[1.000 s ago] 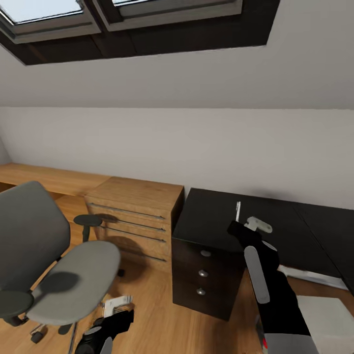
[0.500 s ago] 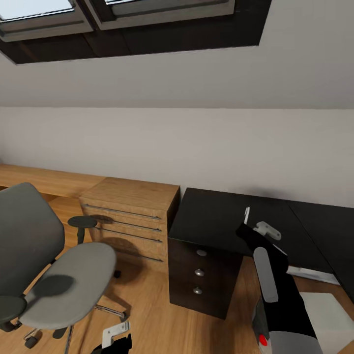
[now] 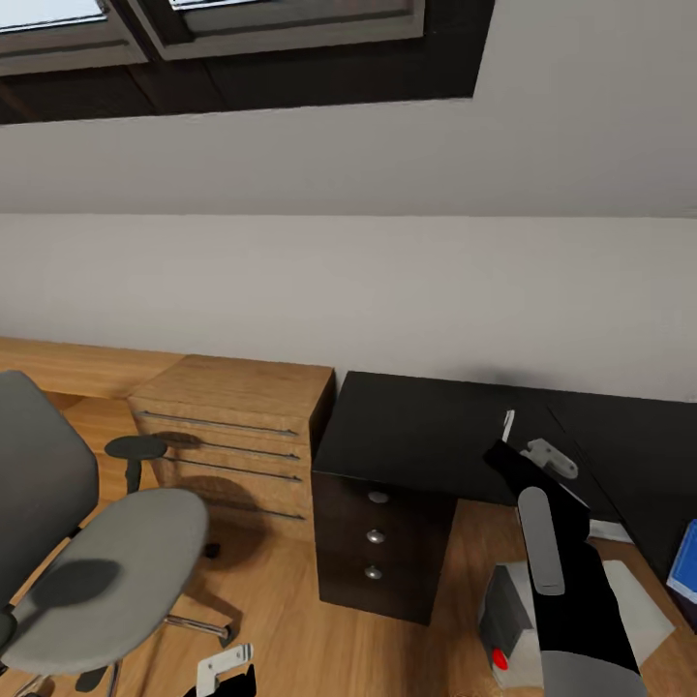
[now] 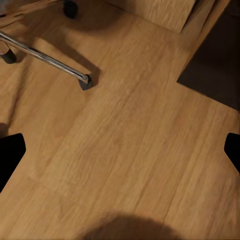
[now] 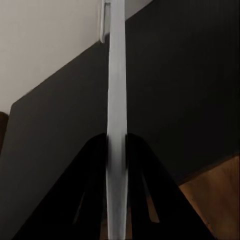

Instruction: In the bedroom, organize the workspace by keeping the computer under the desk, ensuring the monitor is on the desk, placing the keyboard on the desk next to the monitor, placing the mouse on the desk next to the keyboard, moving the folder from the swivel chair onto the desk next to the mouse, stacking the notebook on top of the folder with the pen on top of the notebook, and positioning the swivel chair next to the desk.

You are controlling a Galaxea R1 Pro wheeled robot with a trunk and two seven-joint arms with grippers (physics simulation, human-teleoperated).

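Observation:
My right gripper [image 3: 515,443] is shut on the pen [image 3: 507,424], a thin pale stick held upright over the black desk [image 3: 416,426]. In the right wrist view the pen [image 5: 116,90] runs between the dark fingers [image 5: 90,170] above the desk top [image 5: 180,90]. The grey swivel chair [image 3: 106,542] stands on the floor at the left. A grey computer [image 3: 507,620] with a red button sits on the floor by the desk, partly behind my right arm. A blue folder [image 3: 685,561] is cut off at the right edge. My left gripper [image 3: 225,670] hangs low and open over the floor.
A light wooden drawer cabinet [image 3: 232,431] stands against the desk's left side, with a wooden bench running along the wall behind the chair. The desk's black drawers [image 3: 376,535] have silver knobs. A chrome chair leg [image 4: 45,57] with a castor lies on the wooden floor [image 4: 130,150].
The camera has turned right, so the whole scene slid left; the blue folder's edge came into view. The right gripper still holds the pen over the desk.

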